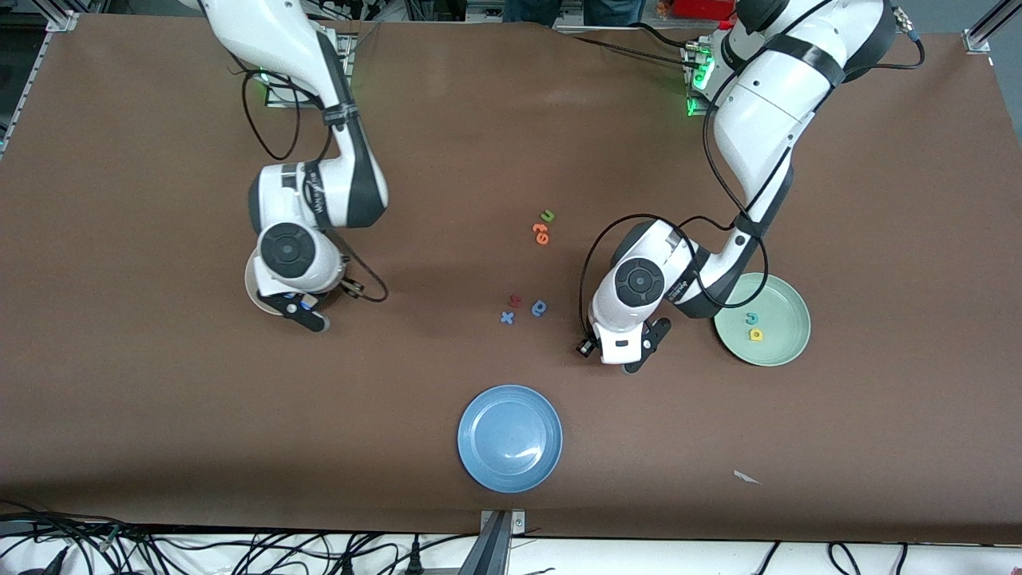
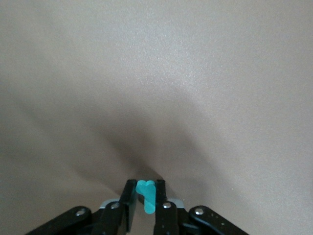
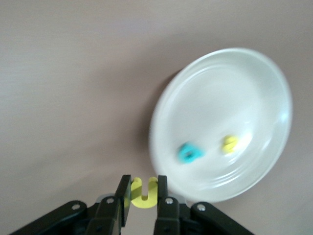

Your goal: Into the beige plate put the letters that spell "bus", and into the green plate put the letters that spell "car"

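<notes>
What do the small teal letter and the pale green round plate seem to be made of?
Small teal letter: probably foam, matte, with a flat, even colour and soft rounded edges. Pale green round plate: likely plastic or glazed ceramic, smooth with a slight sheen; the look leaves it open.

Matt brown cloth table [image 1: 160,399] under both pincers. Glossy smooth beige plate [image 3: 254,88] beside the right gripper [image 3: 144,193]; blue plate [image 1: 479,455] shines likewise. Letters look matt, foam-like.

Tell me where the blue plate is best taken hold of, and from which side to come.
Grip the blue plate by its raised rim, coming down from above with the rim between the jaws. It lies flat on the table and looks too wide to span; nothing lies in it or touches it.
</notes>
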`<action>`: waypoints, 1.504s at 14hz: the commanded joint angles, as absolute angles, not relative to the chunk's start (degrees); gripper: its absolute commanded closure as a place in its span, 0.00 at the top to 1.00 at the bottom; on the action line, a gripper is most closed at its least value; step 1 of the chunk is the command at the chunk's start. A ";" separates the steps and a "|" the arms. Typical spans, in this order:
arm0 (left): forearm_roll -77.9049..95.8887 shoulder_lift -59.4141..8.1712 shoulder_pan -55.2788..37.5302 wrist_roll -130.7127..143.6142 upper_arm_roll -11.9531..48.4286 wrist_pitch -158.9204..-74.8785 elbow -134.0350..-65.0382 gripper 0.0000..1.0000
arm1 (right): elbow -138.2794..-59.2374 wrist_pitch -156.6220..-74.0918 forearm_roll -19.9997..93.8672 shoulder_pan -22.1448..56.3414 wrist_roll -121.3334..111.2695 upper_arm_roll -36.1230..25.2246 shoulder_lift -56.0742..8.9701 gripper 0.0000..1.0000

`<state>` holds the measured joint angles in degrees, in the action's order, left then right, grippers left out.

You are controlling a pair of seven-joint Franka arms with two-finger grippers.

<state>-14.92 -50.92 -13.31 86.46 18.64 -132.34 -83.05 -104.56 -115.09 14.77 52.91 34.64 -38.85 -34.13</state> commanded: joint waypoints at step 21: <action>-18.80 -43.42 5.44 12.95 17.93 -107.22 -82.25 0.12 | -79.81 -90.36 10.94 33.73 12.84 -24.76 -20.67 1.00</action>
<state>-16.70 -45.58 3.33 19.19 17.31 -107.25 -78.25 -80.39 -91.58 14.06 44.80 16.68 -35.80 -24.92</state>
